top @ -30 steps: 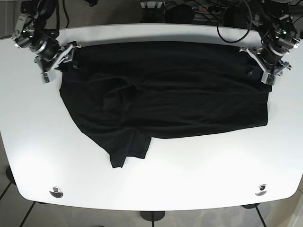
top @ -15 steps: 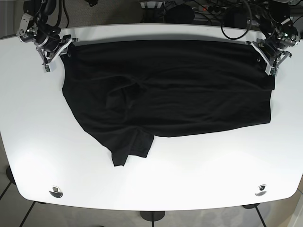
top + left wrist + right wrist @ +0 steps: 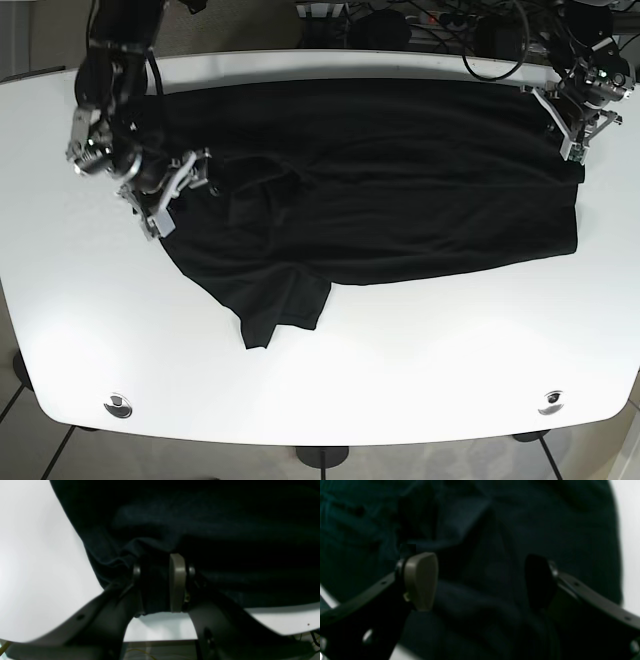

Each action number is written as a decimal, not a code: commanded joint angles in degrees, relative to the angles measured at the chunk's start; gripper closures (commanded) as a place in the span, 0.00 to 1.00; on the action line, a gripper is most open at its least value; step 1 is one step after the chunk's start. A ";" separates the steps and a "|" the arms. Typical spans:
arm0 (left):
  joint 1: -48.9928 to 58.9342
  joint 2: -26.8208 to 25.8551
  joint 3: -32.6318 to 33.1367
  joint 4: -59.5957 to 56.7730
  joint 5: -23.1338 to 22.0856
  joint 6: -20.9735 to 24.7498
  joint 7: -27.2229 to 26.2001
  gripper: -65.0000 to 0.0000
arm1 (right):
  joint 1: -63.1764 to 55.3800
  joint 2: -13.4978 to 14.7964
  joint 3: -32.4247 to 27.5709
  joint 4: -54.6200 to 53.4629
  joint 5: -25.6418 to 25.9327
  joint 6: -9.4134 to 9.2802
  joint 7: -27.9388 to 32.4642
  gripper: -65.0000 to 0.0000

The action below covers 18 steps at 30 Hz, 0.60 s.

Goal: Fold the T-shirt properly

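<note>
A black T-shirt lies spread across the white table, with a folded sleeve pointing toward the front. My left gripper is at the shirt's far right corner. In the left wrist view it is shut on the shirt's edge. My right gripper hangs over the shirt's left side. In the right wrist view it is open, with dark fabric between and below the fingertips.
Two round metal fittings sit near the table's front corners. Cables run behind the back edge. White table shows left of the shirt and along the front.
My right gripper has let go of the shirt's far left corner and moved toward the front, over the shirt's left side. My left gripper stays shut on the far right corner.
</note>
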 commanded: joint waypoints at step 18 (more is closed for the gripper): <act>-0.08 -0.73 -0.11 0.71 -0.31 0.12 -0.43 0.80 | 10.23 0.67 -12.14 -17.01 0.97 0.29 11.71 0.97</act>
